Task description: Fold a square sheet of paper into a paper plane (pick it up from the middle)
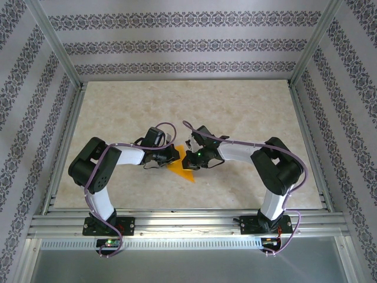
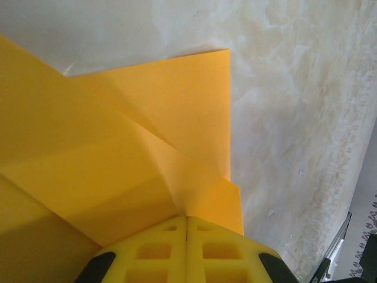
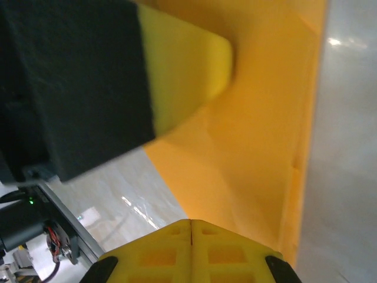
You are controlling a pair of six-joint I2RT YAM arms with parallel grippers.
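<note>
Marble tabletop [image 1: 247, 112], folded orange paper [image 2: 118, 165]

Left arm [image 1: 100, 168] and right arm [image 1: 277, 168]: white links, black joint housings, purple cables [image 1: 88, 190]. Jaws: yellow fingers [image 2: 125, 254] with moulded rectangular recesses.

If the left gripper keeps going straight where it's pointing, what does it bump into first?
The folded orange paper. The shut left gripper has it right at its fingertips, maybe touching it, though depth is hard to judge here.
</note>
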